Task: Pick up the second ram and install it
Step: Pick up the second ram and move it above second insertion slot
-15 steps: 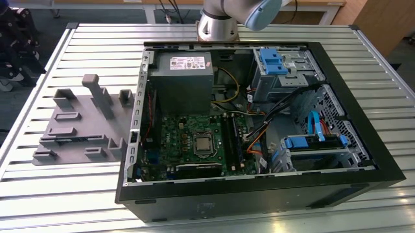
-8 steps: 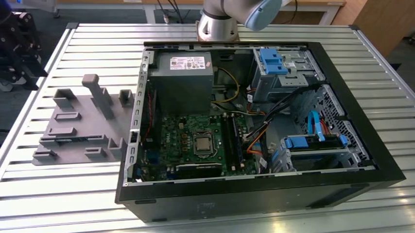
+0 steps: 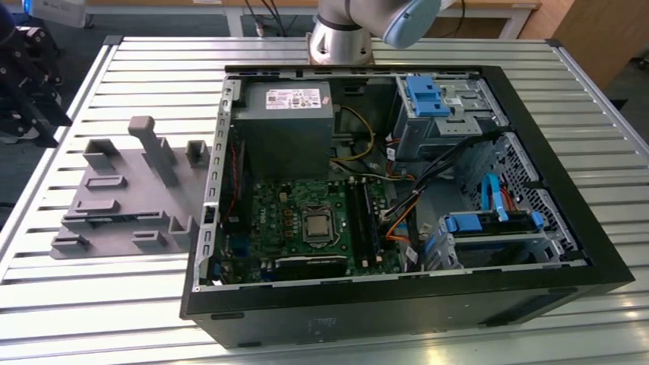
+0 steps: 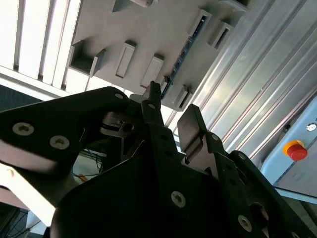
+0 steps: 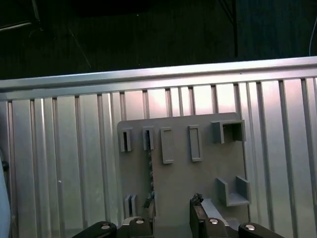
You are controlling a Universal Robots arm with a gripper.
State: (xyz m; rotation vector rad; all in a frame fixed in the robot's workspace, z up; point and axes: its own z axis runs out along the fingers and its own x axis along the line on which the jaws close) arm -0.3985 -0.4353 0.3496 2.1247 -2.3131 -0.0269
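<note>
Pick-up approach: my gripper [image 5: 173, 204], jaws apart and empty, hovers over the second ram [image 5: 150, 173] standing in the holder tray [image 5: 208, 173]; grasping needs straddling its edge.

The second ram [image 5: 150, 171] is a thin dark strip standing on its long edge, slotted upright into the grey holder tray [image 3: 112, 228]. In the exterior view, the tray lies at 9 o'clock from the computer case [image 3: 355, 319].

Pincer [image 5: 172, 203] base cut off by the picture's edge
</note>
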